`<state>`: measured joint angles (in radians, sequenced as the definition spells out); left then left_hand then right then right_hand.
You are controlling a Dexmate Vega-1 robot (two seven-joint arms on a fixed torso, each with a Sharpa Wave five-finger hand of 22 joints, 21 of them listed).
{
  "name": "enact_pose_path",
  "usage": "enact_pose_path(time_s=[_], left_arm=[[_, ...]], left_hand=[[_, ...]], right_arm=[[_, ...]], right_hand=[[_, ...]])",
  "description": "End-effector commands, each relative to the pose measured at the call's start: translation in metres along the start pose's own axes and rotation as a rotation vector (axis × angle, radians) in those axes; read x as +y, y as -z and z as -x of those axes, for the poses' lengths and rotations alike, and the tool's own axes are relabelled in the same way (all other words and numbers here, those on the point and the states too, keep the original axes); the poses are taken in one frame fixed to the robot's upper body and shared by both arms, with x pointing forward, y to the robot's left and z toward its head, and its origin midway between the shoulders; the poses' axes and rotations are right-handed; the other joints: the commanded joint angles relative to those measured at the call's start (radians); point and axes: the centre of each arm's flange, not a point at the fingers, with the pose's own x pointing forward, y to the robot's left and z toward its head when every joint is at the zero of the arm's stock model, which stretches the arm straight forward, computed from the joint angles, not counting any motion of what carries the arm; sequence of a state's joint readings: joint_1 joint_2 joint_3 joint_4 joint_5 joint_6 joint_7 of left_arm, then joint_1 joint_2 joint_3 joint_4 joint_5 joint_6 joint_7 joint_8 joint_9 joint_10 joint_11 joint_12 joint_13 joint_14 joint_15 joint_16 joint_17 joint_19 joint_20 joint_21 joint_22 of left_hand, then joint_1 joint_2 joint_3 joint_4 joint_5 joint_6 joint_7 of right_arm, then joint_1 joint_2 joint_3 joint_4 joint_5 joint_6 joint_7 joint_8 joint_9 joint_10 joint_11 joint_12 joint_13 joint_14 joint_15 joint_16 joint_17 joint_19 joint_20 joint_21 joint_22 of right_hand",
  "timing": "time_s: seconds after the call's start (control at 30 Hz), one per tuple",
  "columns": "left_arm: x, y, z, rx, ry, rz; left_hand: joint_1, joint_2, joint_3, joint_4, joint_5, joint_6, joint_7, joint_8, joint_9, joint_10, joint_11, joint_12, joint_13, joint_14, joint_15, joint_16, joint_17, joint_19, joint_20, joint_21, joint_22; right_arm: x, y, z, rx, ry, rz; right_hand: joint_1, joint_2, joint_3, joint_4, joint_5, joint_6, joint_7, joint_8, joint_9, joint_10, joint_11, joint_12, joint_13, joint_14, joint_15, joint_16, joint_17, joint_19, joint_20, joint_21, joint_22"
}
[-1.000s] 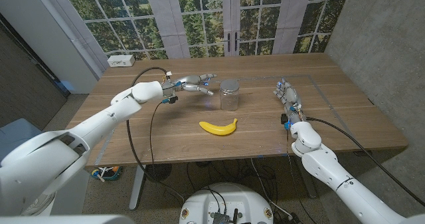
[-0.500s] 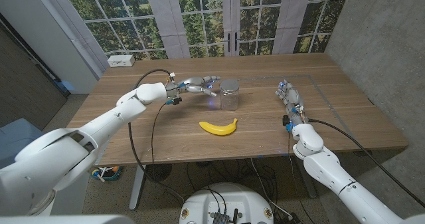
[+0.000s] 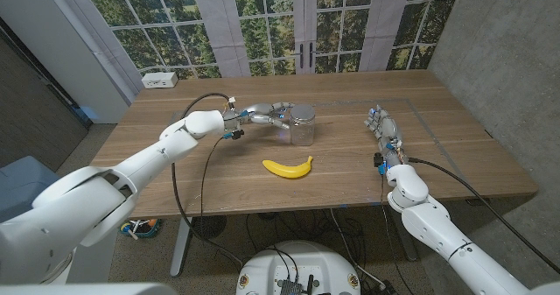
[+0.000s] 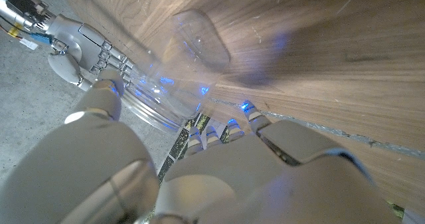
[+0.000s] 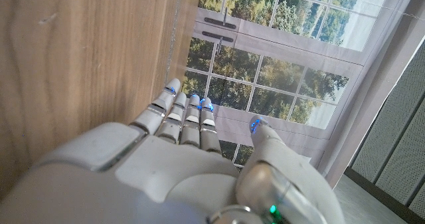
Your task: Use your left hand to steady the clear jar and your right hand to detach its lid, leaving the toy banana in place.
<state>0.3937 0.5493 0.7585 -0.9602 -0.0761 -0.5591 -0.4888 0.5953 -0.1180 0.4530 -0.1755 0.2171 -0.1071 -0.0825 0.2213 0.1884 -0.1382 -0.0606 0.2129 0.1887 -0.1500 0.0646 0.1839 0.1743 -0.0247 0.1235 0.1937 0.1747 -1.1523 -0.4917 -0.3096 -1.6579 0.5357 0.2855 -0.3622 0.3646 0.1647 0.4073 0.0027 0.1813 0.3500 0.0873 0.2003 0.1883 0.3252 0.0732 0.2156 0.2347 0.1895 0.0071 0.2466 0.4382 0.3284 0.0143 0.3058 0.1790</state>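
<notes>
Left hand point(image 3: 267, 114) has moved slightly since the earlier frames and now reaches the clear glass jar with a silver screw lid point(image 3: 302, 125); a second ago it hung just short of it. Jar, yellow toy banana point(image 3: 288, 166) and right hand point(image 3: 381, 126) sit where they were.

Head view: left-hand fingers are at the jar's left side, at or just short of the glass. Contact is hard to call at this size, but the hand has not closed on the jar. Left wrist view: the jar point(image 4: 174, 71) shows close in front of the left hand point(image 4: 232, 164), with fingers point(image 4: 109, 94) on one side of the glass and the others on the opposite side, so the hand brackets it. Blue fingertip lights reflect in the glass. Lid is on the jar.

Jar stands upright mid-table on the brown wooden table point(image 3: 455, 120), behind the banana and apart from it. Banana lies on the tabletop toward the robot, curve opening away from it, touched by neither hand.

Right hand is well apart from the jar over on the right side of the table, holding nothing. Right wrist view: its fingers point(image 5: 179, 117) are extended and close together, thumb set apart, so released; wood grain and the paned window point(image 5: 279, 78) with trees lie beyond it.

White box point(image 3: 158, 80) sits at the far left corner of the table.
</notes>
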Motion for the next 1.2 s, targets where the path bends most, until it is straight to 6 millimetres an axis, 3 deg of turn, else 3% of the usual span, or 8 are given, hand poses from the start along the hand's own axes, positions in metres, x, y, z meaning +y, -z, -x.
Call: enact_pose_path(time_s=[0.03,0.23,0.4,0.47,0.6,0.7,0.87,1.2], left_arm=[[-0.003,-0.001,-0.010,0.027,0.042,-0.039],[-0.004,0.003,-0.013,0.031,0.030,-0.023],[-0.005,0.004,-0.018,0.023,0.023,-0.011],[-0.005,0.005,-0.020,0.018,0.020,-0.009],[-0.008,0.008,-0.024,0.016,0.010,0.007],[-0.010,0.011,-0.026,0.008,-0.002,0.034],[-0.013,0.014,-0.027,0.009,-0.022,0.037],[-0.019,0.015,-0.026,0.055,0.012,-0.031]], left_hand=[[0.025,-0.004,0.012,-0.003,-0.011,-0.017,0.031,-0.004,0.005,-0.024,0.009,-0.007,0.002,-0.015,0.001,-0.003,0.002,-0.010,0.004,-0.004,0.002],[0.038,-0.004,0.015,-0.003,-0.017,-0.015,0.036,-0.003,0.005,-0.023,0.034,-0.006,0.003,-0.014,0.016,-0.002,0.002,-0.014,0.012,-0.004,0.002],[0.051,-0.002,0.018,-0.001,-0.023,0.017,0.015,0.010,0.006,-0.005,0.041,0.002,0.003,0.002,0.021,0.004,0.003,-0.010,0.017,-0.001,0.002],[0.059,0.002,0.021,0.000,-0.026,0.037,-0.005,0.017,0.006,0.003,0.044,0.005,0.003,0.011,0.025,0.006,0.003,-0.005,0.019,0.001,0.002],[0.080,0.013,0.028,0.001,-0.031,0.107,-0.005,0.043,0.009,0.031,0.039,0.013,0.004,0.038,0.021,0.011,0.003,0.016,0.017,0.007,0.002],[0.110,0.029,0.038,0.001,-0.031,0.205,-0.041,0.079,0.013,0.062,0.032,0.020,0.003,0.062,0.015,0.011,0.002,0.036,0.017,0.010,0.002],[0.151,0.055,0.050,0.002,-0.026,0.336,-0.029,0.130,0.019,0.104,0.030,0.025,0.003,0.098,0.014,0.012,0.002,0.057,0.021,0.010,0.002],[0.166,0.079,0.057,0.006,-0.023,0.315,-0.010,0.118,0.022,0.103,0.036,0.019,0.003,0.101,0.022,0.006,0.002,0.053,0.026,0.005,0.002]], right_arm=[[0.000,-0.003,0.001,-0.010,0.001,0.000],[0.000,-0.002,-0.002,-0.008,0.001,0.000],[0.000,-0.002,-0.004,-0.009,0.006,-0.003],[0.000,-0.002,-0.004,-0.010,0.004,0.001],[-0.001,-0.002,-0.005,-0.011,0.005,0.003],[-0.001,-0.002,-0.005,-0.010,0.007,0.002],[-0.001,-0.002,-0.007,-0.011,0.006,0.003],[0.002,-0.003,-0.010,-0.010,-0.002,0.006]], right_hand=[[-0.002,0.006,0.002,-0.007,-0.002,0.009,-0.001,0.004,0.003,0.009,0.003,0.010,0.002,0.005,0.001,0.002,0.004,0.013,-0.001,0.000,0.004],[-0.004,0.006,0.002,-0.008,-0.002,0.010,0.000,0.004,0.003,0.010,0.004,0.010,0.002,0.004,0.002,0.002,0.004,0.013,0.000,-0.001,0.004],[-0.005,0.006,0.002,-0.009,-0.002,0.010,0.001,0.004,0.003,0.011,0.004,0.010,0.002,0.004,0.002,0.002,0.003,0.014,0.000,-0.002,0.004],[-0.006,0.006,0.002,-0.009,-0.002,0.011,0.000,0.004,0.003,0.011,0.004,0.010,0.002,0.004,0.004,0.002,0.003,0.014,0.000,-0.002,0.004],[-0.007,0.005,0.001,-0.010,-0.002,0.011,0.001,0.004,0.003,0.011,0.005,0.010,0.002,0.004,0.003,0.002,0.003,0.014,0.001,-0.003,0.004],[-0.008,0.005,0.001,-0.011,-0.002,0.011,0.000,0.004,0.003,0.011,0.004,0.010,0.002,0.004,0.002,0.002,0.003,0.015,0.001,-0.003,0.004],[-0.009,0.005,0.001,-0.012,-0.002,0.012,0.001,0.004,0.003,0.011,0.004,0.010,0.002,0.005,0.004,0.002,0.003,0.015,0.001,-0.004,0.004],[-0.013,0.005,0.001,-0.013,-0.002,0.012,0.001,0.003,0.003,0.011,0.005,0.009,0.002,0.005,0.004,0.002,0.003,0.016,0.001,-0.006,0.004]])
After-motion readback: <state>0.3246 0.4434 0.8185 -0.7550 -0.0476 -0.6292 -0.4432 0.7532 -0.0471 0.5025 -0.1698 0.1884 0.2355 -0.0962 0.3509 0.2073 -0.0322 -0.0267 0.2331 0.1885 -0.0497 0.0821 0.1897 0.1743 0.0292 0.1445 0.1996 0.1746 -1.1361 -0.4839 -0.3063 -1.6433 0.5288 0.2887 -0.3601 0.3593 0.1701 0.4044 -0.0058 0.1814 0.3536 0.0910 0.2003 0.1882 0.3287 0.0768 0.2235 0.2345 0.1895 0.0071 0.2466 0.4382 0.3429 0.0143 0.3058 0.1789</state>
